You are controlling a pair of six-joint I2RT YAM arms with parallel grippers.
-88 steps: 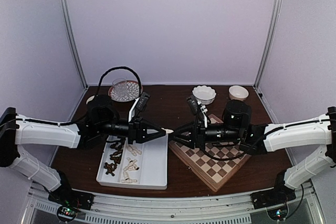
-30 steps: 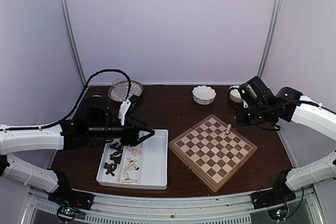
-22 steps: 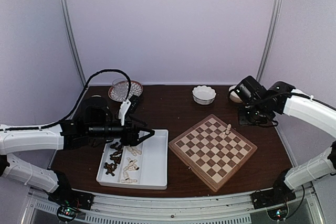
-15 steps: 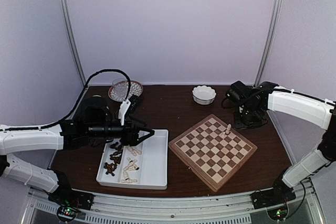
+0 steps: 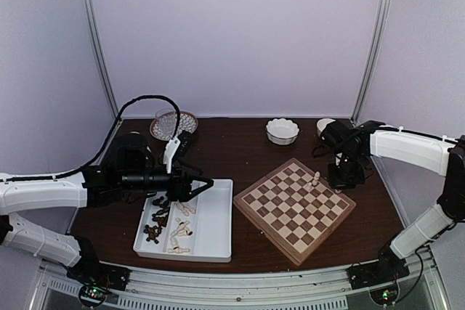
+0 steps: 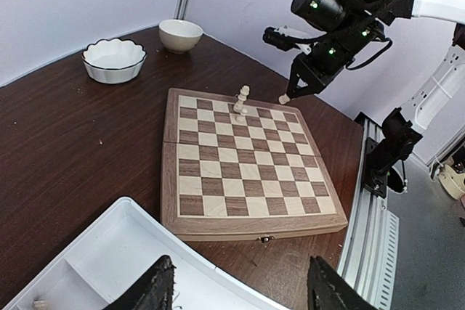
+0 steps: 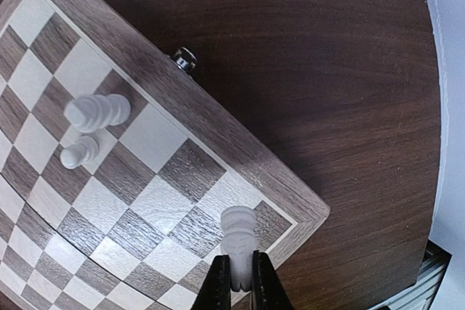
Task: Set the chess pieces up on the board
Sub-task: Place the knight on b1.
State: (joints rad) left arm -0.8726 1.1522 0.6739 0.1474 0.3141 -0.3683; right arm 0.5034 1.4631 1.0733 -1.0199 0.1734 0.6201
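The dark tabletop (image 5: 240, 143) bears the board (image 5: 290, 212), with two cream pieces (image 7: 94, 112) standing near one edge. My right jaws are clamped on a third cream piece (image 7: 238, 237), held upright over the corner square so that, I judge, it lands standing. My left jaws hang parted over the white tray (image 5: 214, 234), ready for the loose chessmen (image 5: 178, 234) there.

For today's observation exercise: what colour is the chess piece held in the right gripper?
The chess piece is cream, pale wood. The right wrist view shows it best.
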